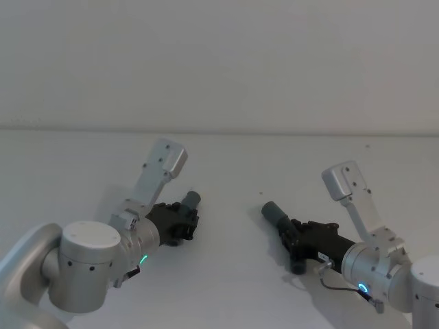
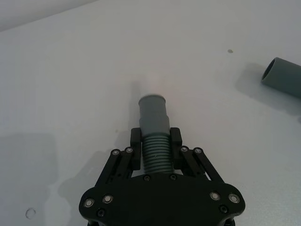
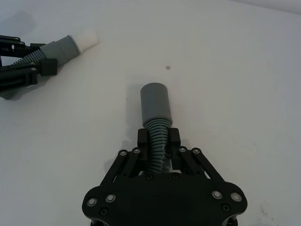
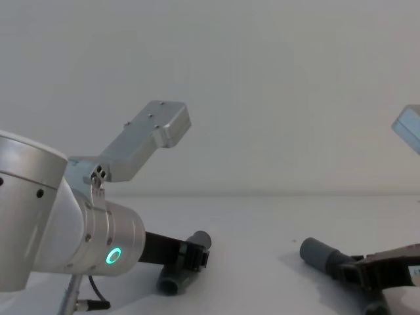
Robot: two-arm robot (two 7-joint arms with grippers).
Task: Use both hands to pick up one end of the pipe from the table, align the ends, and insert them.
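The pipe is in two grey pieces low on the white table [image 1: 226, 288]. My left gripper [image 1: 184, 214] is shut on the ribbed middle of the left piece [image 2: 154, 155]. That piece's cuff ends in a white tip [image 3: 86, 39] pointing toward the right piece. My right gripper [image 3: 158, 139] is shut on the ribbed part of the right piece [image 3: 156, 104], whose wide hollow cuff [image 2: 281, 77] faces the left one. The two ends stand apart with bare table between them. In the chest view the left piece [image 4: 182, 270] hangs bent down from the left gripper [image 4: 194, 254], and the right piece [image 4: 320, 254] reaches in from the right.
A plain pale wall [image 1: 219, 62] rises behind the table's far edge. A small dark speck [image 3: 168, 68] marks the table between the two pipe ends. Open table lies in front of both grippers.
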